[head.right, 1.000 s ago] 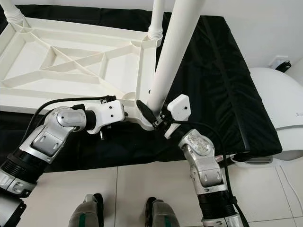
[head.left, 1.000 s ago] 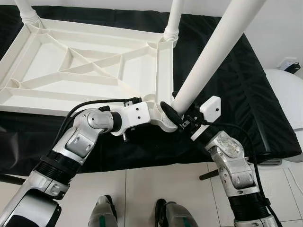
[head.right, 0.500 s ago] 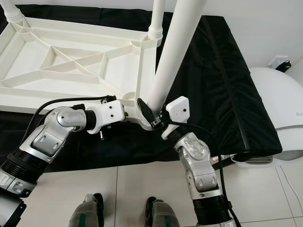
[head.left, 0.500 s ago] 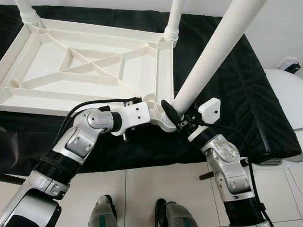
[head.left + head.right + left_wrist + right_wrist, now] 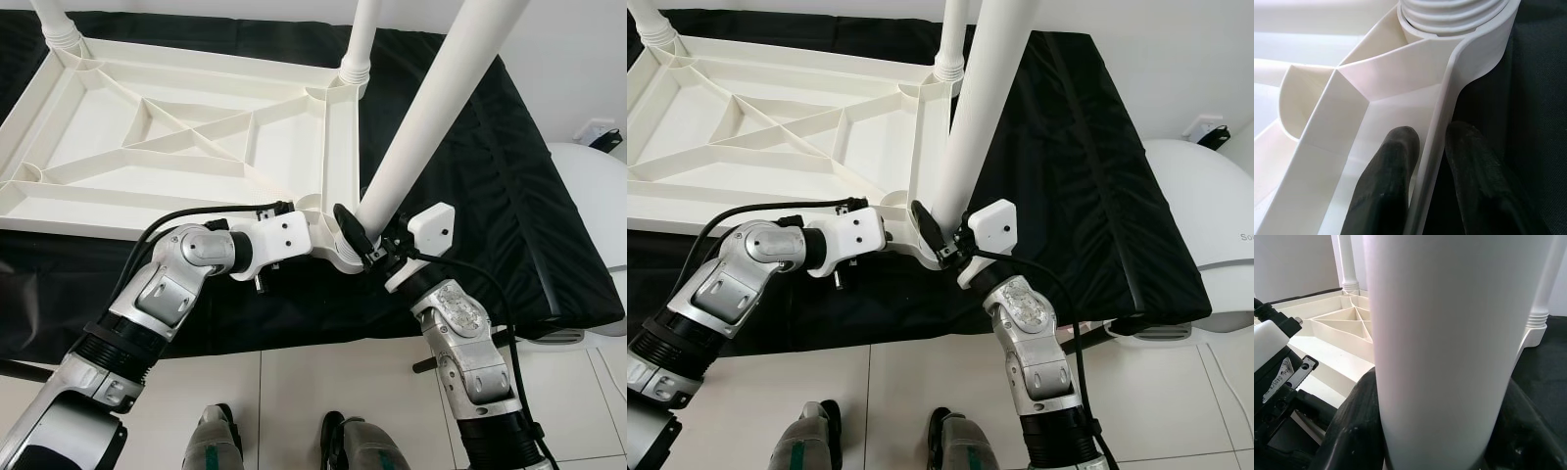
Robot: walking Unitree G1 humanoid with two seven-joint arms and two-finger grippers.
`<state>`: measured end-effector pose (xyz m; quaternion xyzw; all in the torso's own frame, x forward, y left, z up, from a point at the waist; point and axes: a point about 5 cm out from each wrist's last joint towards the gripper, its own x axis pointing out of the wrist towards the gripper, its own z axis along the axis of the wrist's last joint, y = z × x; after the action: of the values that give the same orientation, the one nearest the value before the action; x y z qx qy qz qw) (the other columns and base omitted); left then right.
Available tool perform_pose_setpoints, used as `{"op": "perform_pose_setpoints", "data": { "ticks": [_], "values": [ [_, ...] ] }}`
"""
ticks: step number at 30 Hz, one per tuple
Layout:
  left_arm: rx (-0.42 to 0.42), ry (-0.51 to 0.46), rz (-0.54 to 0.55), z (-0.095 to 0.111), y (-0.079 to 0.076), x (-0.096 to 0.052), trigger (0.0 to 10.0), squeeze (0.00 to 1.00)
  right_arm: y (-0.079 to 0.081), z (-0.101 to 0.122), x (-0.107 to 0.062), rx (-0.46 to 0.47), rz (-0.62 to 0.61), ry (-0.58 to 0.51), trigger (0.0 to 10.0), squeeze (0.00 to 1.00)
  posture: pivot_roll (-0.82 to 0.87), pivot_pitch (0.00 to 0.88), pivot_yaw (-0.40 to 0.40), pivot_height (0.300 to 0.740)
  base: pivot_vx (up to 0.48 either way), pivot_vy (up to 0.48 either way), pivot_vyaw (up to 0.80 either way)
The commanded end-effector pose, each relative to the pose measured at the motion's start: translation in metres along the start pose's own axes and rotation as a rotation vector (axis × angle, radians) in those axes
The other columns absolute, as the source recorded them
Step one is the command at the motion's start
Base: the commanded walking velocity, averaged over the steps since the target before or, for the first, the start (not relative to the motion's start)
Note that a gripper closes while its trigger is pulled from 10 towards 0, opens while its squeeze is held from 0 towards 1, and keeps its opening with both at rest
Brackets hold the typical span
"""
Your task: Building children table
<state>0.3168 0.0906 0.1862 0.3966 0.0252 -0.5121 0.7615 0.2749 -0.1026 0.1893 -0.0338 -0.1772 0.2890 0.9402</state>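
Observation:
The white table top (image 5: 196,147) lies upside down on a black cloth, ribs facing up. My left gripper (image 5: 1432,134) is shut on the top's rim (image 5: 1442,112) at the near right corner, one finger on each side. Just beyond it, a threaded leg end (image 5: 1454,12) sits in the corner socket. My right gripper (image 5: 370,243) is shut on the low end of that long white leg (image 5: 431,108), which rises steeply and leans to the right. In the right wrist view the black fingers (image 5: 1352,426) hug the leg (image 5: 1449,333).
Two more legs stand upright at the far corners (image 5: 358,39) (image 5: 54,24). The black cloth (image 5: 490,196) covers the support beneath. A white rounded object (image 5: 598,196) sits at the right. Pale floor tiles and my feet (image 5: 211,441) are below.
My right forearm has swung a little to the left and the held leg stands slightly more upright. The left arm and the table top have not moved.

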Motion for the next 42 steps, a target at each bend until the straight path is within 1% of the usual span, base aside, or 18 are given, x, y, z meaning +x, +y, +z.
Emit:
{"op": "perform_pose_setpoints", "data": {
  "ticks": [1, 18, 42],
  "values": [
    [-0.01, 0.024, 0.026, -0.004, 0.0002, 0.0028, 10.0, 0.0, 0.0072, -0.0286, -0.0086, 0.061, 0.006, 0.151, 10.0, 0.0, 0.1, 0.24, -0.06, 0.74, 0.0, 0.0, 0.0],
    [-0.012, 0.025, 0.026, -0.0043, 0.0001, 0.0019, 10.0, 0.0, 0.0064, -0.0283, -0.0082, 0.06, -0.014, 0.152, 10.0, 0.0, 0.1, 0.247, -0.058, 0.74, 0.0, 0.0, 0.0],
    [-0.012, 0.026, 0.025, -0.0045, 0.0009, 0.0017, 10.0, 0.0, 0.0043, -0.0267, -0.0057, 0.058, -0.093, 0.14, 10.0, 0.0, 0.1, 0.247, -0.056, 0.74, 0.0, 0.0, 0.0]
  ]
}}
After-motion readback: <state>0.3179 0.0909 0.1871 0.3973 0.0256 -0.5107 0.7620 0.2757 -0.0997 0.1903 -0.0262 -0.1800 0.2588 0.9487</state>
